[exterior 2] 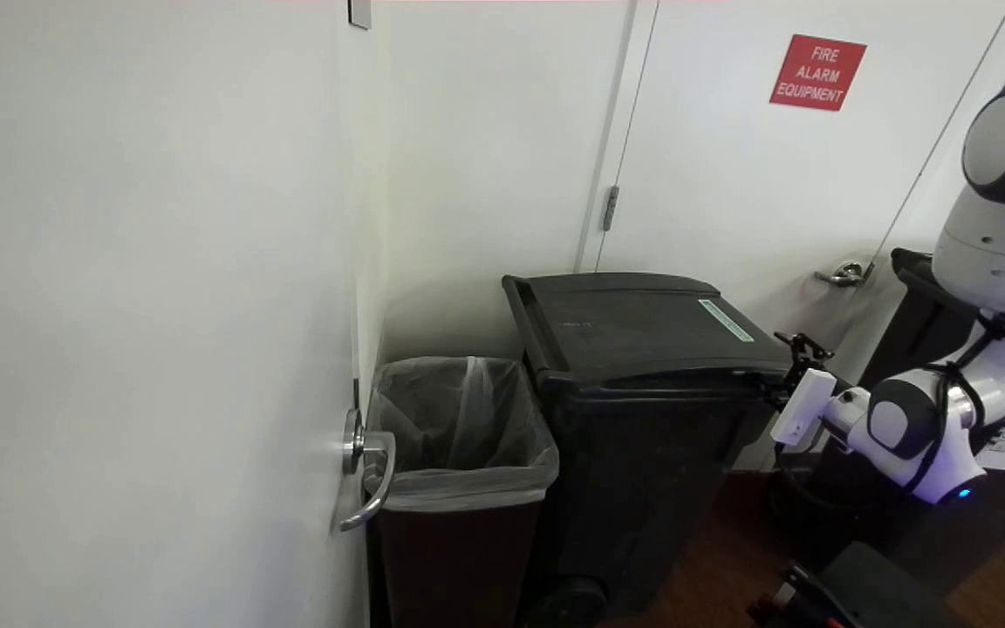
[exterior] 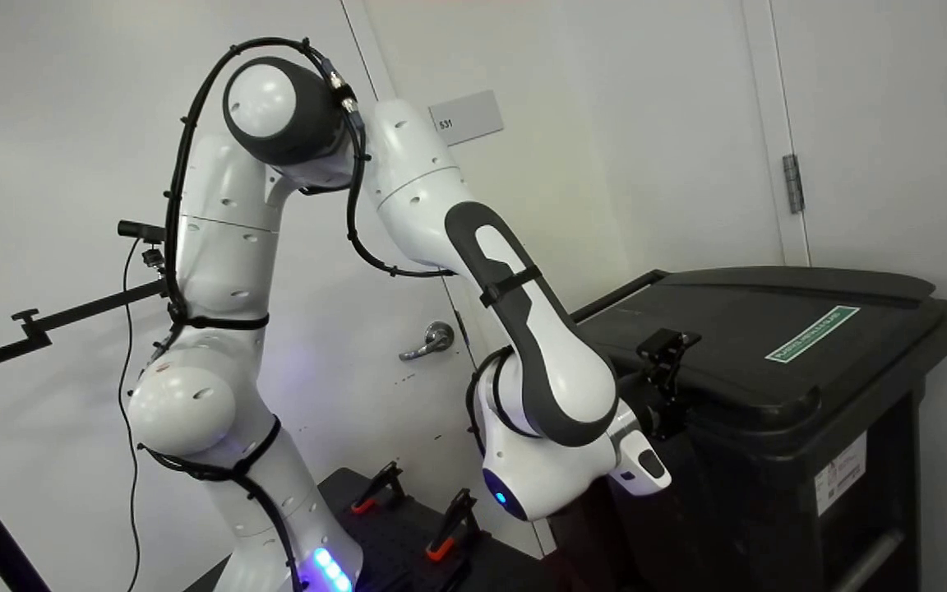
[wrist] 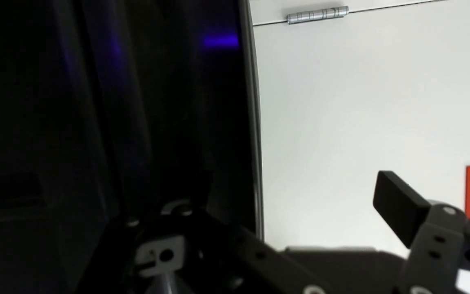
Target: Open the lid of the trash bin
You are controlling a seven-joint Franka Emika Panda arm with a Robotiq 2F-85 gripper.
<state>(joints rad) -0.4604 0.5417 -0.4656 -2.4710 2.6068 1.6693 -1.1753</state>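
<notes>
Two white doors [exterior 2: 136, 288] show in an exterior view, one filling the picture's left side and one at the rear. One robot arm [exterior: 223, 197], white with dark grey joints, arches over toward one trash bin [exterior 2: 633, 488], which is boxy, dark and upright. One more dark container [exterior 2: 899, 327] stands partly hidden behind the arm, and one narrower waste bin [exterior 2: 468, 558] with a clear liner is just beside the trash bin. One lid [exterior 2: 642, 323] lies flat and closed on top of the trash bin; in both exterior views its labelled end points to the picture's right, and its long axis seems to run from the bar-like edge opposite toward that end. One black table [exterior: 412, 524] is beside the arm's base. One gripper [wrist: 296, 192] is at the lid's edge, its two fingers [wrist: 400, 208] spread wide; in the wrist view a dark plastic edge shows between them, and I cannot tell whether either finger touches it. One red sign [exterior 2: 818, 72] is on the rear door. Two clamps [exterior: 453, 526] with orange tips stand on the table. One pale sticker [exterior: 842, 473] is on the bin's front, below the labelled end. One green-and-white label strip [exterior: 812, 335] lies across the lid, crosswise to its long axis. Two lever handles [exterior 2: 390, 467] show, one on each door, and one hinge [exterior 2: 611, 208] is on the rear door's edge
</notes>
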